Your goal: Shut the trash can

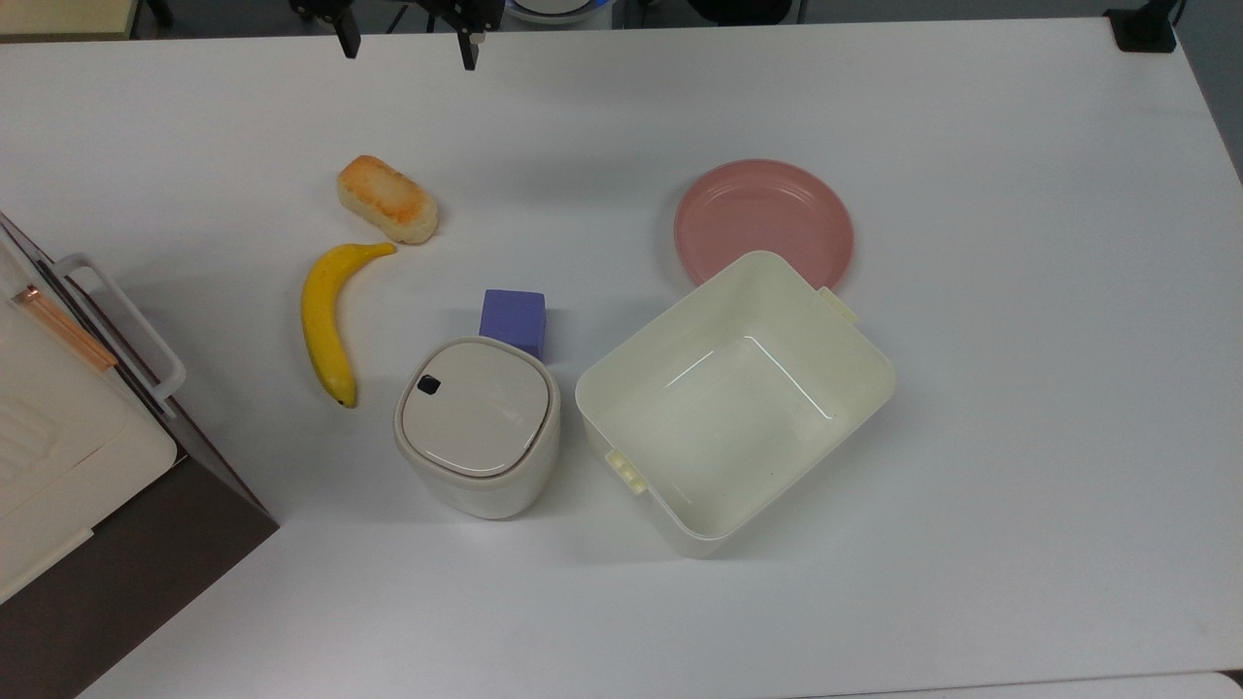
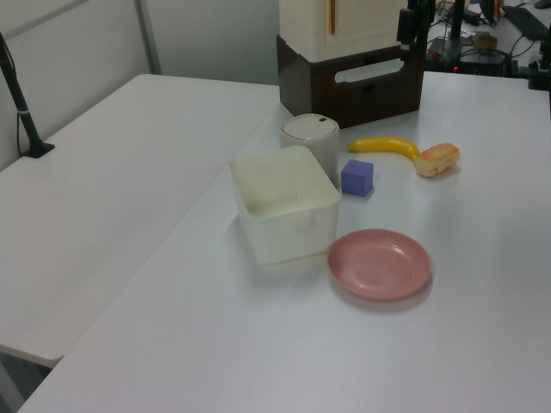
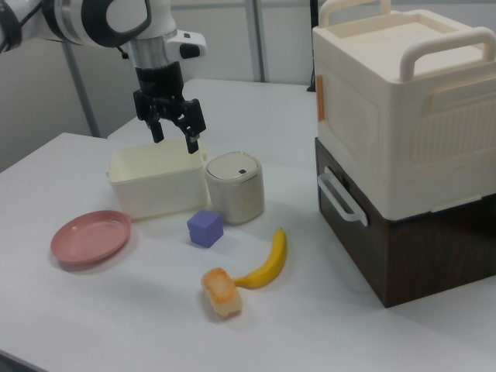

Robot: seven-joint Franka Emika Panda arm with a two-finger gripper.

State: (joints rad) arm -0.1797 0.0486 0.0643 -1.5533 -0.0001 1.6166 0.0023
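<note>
The right view shows the whole black two-finger gripper (image 3: 174,138) under its white arm, hanging in the air — the top view catches just its fingertips (image 1: 470,50) at the upper edge. Its fingers are spread wide and hold nothing, touching nothing. The small cream-white rounded-square plastic trash can (image 1: 478,427) stands on the white table (image 1: 1020,388), its flat beige lid down flat, just beside the larger cream rectangular tub (image 1: 734,400) and touching the purple cube (image 1: 513,321).
</note>
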